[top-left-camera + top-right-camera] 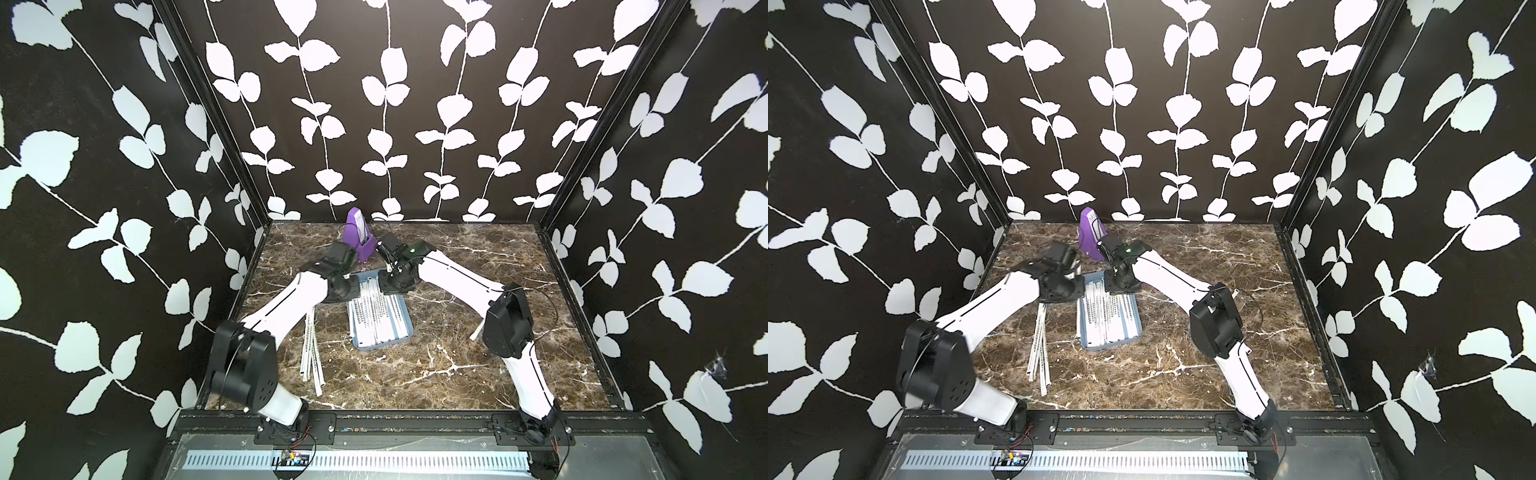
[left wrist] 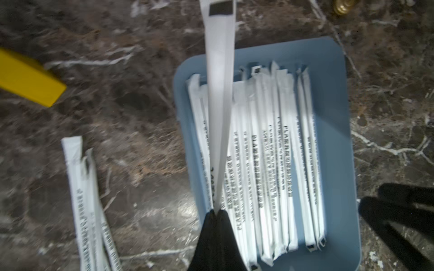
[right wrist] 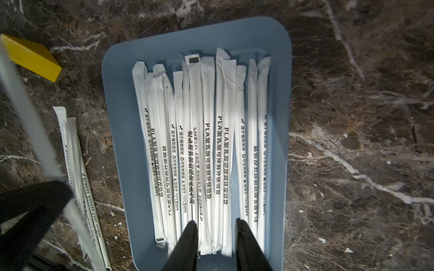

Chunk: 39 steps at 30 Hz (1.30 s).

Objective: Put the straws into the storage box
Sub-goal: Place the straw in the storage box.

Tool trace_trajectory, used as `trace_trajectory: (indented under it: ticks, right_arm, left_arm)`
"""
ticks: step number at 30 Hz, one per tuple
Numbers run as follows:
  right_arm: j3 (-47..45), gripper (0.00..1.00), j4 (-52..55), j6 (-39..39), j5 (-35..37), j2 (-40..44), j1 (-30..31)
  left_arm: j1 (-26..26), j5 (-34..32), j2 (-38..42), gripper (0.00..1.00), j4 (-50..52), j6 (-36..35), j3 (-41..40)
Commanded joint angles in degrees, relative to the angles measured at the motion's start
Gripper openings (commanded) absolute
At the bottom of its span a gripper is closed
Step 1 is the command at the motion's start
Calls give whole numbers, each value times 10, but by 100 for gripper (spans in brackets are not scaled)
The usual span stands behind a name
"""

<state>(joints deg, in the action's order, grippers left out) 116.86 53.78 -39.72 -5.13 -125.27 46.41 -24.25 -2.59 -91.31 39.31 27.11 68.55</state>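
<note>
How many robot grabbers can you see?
2. The left gripper is shut on a straw. The right gripper is open above the straws lying in the storage box.

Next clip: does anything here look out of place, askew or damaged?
Nothing looks damaged. One bundle of straws lies on the table beside the storage box, outside it, not yet moved. The left gripper pinches one straw in the air near the box, and the right gripper hangs open over the straws already inside.
</note>
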Motion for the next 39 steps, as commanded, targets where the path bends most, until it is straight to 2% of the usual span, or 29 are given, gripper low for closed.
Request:
trace_trajectory:
  ticks: [1, 10, 19, 23, 30, 36, 39]
  right_arm:
    - [-42, 29, -13, -2, 10, 40, -7]
    - [-95, 29, -31, 2, 8, 66, -18]
    - [-105, 29, -38, 12, 1, 71, -23]
    - [-107, 29, -39, 13, -1, 72, -24]
    - [-118, 29, -3, 47, 15, 98, -50]
    - [-241, 29, 29, 84, 48, 178, -128]
    - [-327, 30, 35, 91, 72, 229, -184]
  left_arm:
    - [-7, -11, -52, 0, 9, 16, 19]
    - [-29, 10, -141, 0, -17, 45, 60]
    - [-33, -19, -134, 0, -20, 83, 30]
    - [-33, -1, -132, 13, -37, 103, 19]
    - [-16, 44, -95, 26, -64, 142, -3]
    - [-10, 37, -27, 34, -30, 117, 26]
    - [-6, 36, 15, 38, -40, 81, 22]
